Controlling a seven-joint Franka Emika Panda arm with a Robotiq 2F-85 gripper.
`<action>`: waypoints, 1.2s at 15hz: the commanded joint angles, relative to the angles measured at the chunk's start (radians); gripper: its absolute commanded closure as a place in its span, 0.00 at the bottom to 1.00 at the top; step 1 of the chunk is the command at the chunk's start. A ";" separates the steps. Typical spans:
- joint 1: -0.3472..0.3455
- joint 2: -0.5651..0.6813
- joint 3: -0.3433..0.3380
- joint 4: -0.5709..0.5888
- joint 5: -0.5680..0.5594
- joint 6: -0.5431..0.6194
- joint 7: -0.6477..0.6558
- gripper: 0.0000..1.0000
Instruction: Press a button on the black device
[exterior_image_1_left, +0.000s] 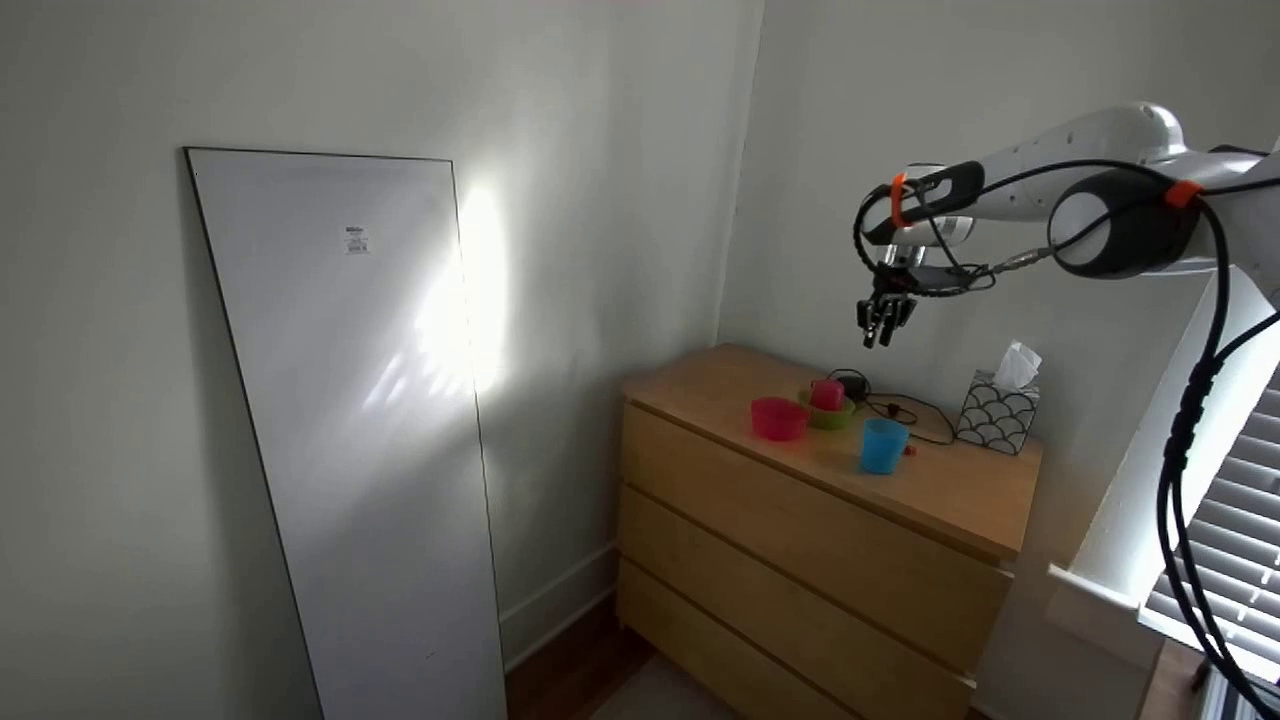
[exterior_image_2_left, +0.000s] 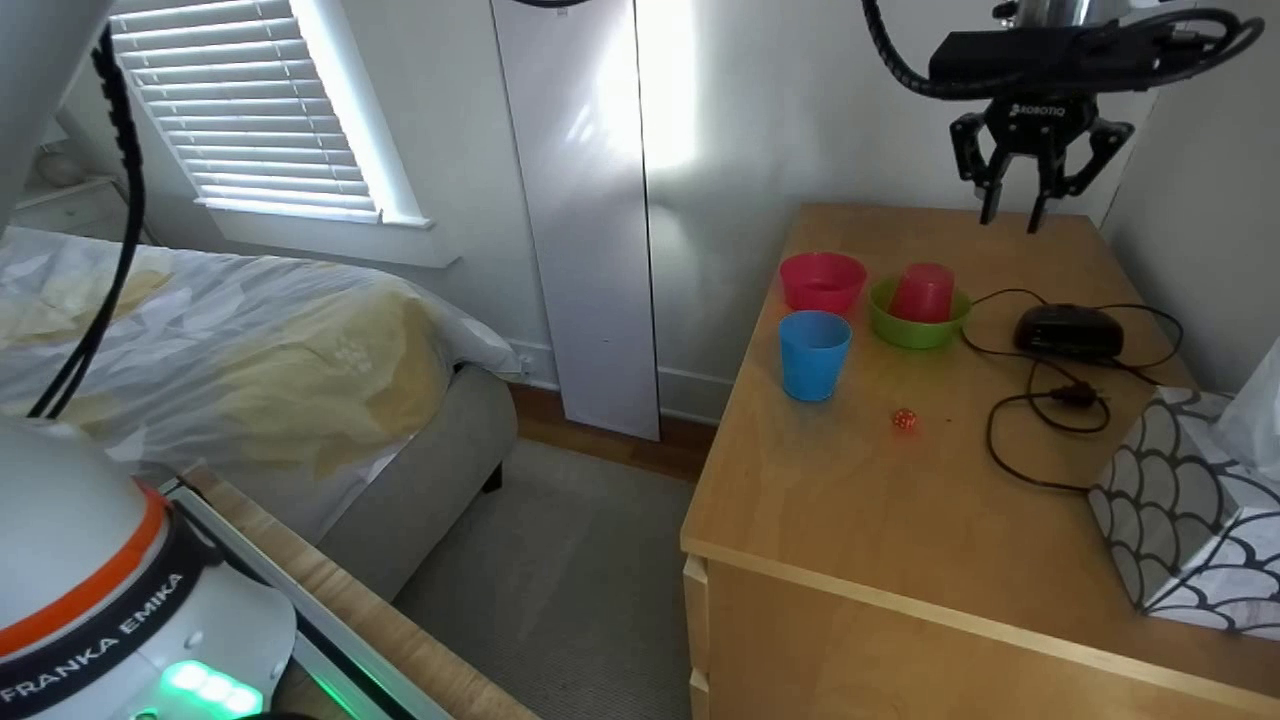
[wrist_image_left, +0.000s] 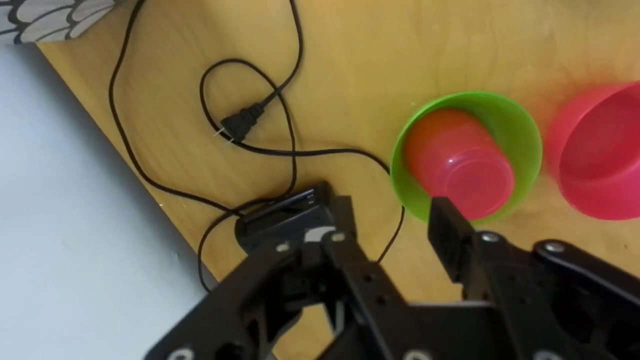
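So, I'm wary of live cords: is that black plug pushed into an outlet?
No, in the wrist view the plug lies on the dresser top with its prongs bare.

1. Lt. wood dresser (exterior_image_2_left: 850, 480), below gripper (exterior_image_2_left: 1010, 226).
2. Green bowl (exterior_image_2_left: 915, 337) w/ upturned red cup (exterior_image_2_left: 923, 292) inside, lower than gripper.
3. Pink bowl (exterior_image_2_left: 822, 298), upright blue cup (exterior_image_2_left: 812, 362), small red item (exterior_image_2_left: 904, 419): lower L of gripper in an exterior view.
4. Scallop-patt. tissue box (exterior_image_2_left: 1175, 500), lower R of gripper, same view.
5. Bed (exterior_image_2_left: 300, 360), window blinds (exterior_image_2_left: 240, 110), white panel (exterior_image_2_left: 590, 230): far L of gripper.
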 joint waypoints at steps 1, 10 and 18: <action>-0.038 0.155 -0.001 0.216 0.026 -0.070 0.103 0.87; -0.054 0.345 -0.023 0.428 -0.092 -0.007 0.433 1.00; -0.067 0.345 -0.003 0.437 -0.077 -0.010 0.492 0.99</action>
